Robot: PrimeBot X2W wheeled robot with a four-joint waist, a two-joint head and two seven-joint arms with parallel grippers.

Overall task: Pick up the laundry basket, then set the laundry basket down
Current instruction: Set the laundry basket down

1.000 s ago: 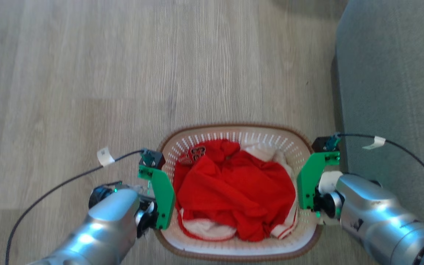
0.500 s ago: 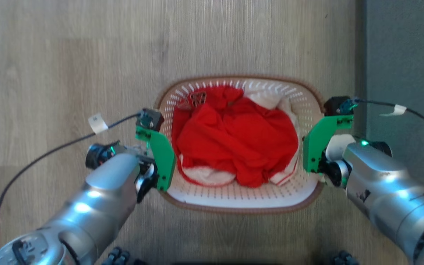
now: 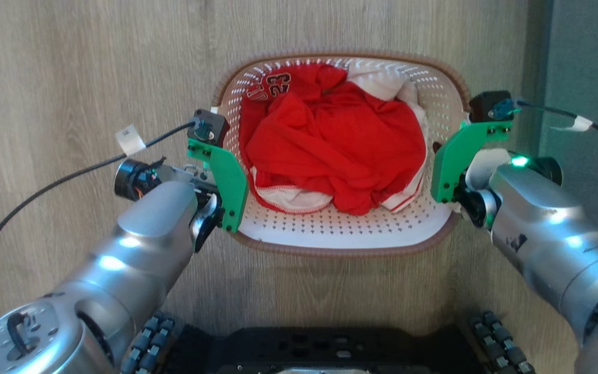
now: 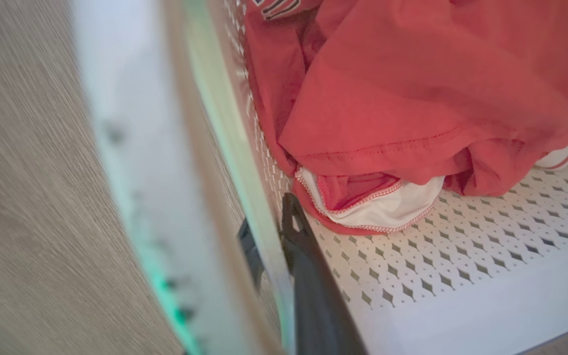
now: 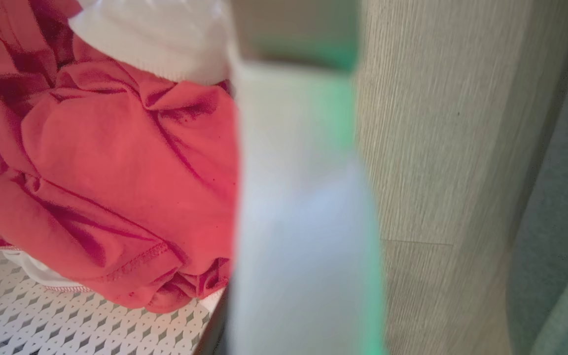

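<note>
1. Along the basket's left wall, left wrist view: left claw [image 4: 266,217] is clenched on the laundry basket [image 4: 461,256]. One dark finger sits inside the perforated wall, the other outside. Red clothes [image 4: 412,98] are heaped just beside the inner finger.
2. Right wrist view: the blurred basket wall runs up the middle. One dark finger edge of the right claw [image 5: 234,325] lies tight on its inner side, and the outer finger is hidden. Reads as grasping the right wall.
3. Head view: the basket hangs between both arms over the wood floor [image 3: 70,78], ahead of the robot's black base [image 3: 330,348]. A grey surface [image 3: 589,52] lies near its right side. Shadow under the near rim suggests it is lifted. Judged step: lowering the basket. Move both wrists together, level, with a firm grip, so the thin wall neither twists nor slips. Lower flat and release last.
</note>
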